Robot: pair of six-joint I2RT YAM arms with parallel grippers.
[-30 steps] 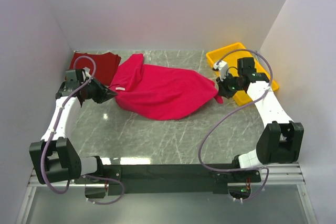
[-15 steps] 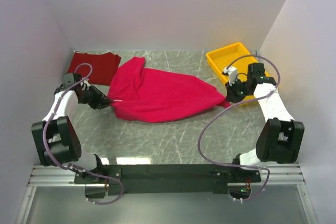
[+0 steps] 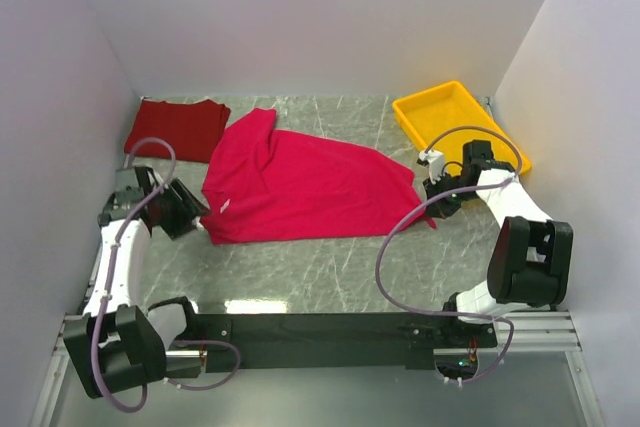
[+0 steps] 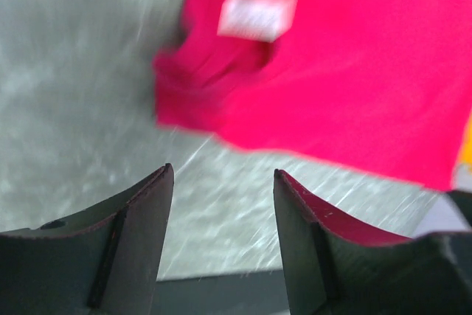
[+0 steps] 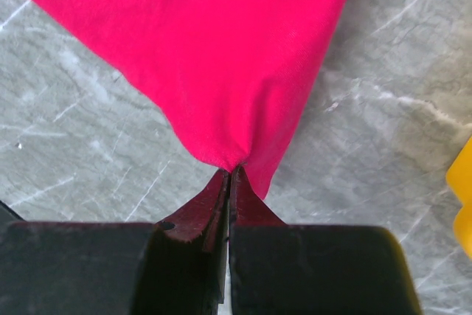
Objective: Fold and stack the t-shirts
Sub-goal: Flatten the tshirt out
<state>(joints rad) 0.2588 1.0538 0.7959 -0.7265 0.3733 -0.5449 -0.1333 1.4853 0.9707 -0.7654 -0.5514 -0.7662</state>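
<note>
Crimson t-shirt (image 3: 310, 192) pinched in right hand (image 5: 228, 172), left hand (image 4: 223, 176) spread

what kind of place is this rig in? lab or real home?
Likely a lab test cell: left arm and right arm on one table, bare white walls boxing it in, staged yellow tray.

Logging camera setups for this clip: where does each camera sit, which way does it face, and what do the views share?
Top external: above and behind the bases, looking down at the table, crimson t-shirt, maroon t-shirt and yellow tray; both arms show.
Left wrist: looks past the open left gripper at the shirt's white tag.
Right wrist: looks down the right gripper, shut on a shirt corner.
Shared: all three show the crimson t-shirt.
</note>
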